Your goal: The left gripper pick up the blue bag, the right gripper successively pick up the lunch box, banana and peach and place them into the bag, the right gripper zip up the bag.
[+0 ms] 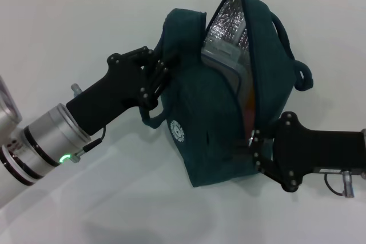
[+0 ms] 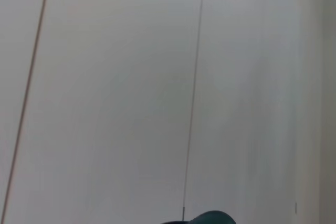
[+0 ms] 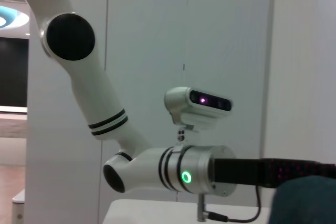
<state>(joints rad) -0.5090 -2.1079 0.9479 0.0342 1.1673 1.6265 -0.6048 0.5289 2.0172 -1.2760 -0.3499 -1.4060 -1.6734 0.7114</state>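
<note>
The blue bag (image 1: pixel 211 124) lies tilted in the middle of the white table, its top open and the silver foil lining showing. Inside it I see the clear lunch box (image 1: pixel 224 55) and an orange-red strip of the peach (image 1: pixel 247 100). The banana is hidden. My left gripper (image 1: pixel 159 81) is shut on the bag's left side by a loop handle. At the near end of the zipper opening, my right gripper (image 1: pixel 253 148) has its fingers closed against the bag's edge. A corner of the bag (image 3: pixel 304 203) shows in the right wrist view, and another bit of the bag (image 2: pixel 212 217) in the left wrist view.
A second loop handle (image 1: pixel 297 67) sticks out on the bag's far right side. The white table (image 1: pixel 86 27) spreads around the bag, with a wall behind it. In the right wrist view the left arm's silver cylinder (image 3: pixel 194 174) shows its green light.
</note>
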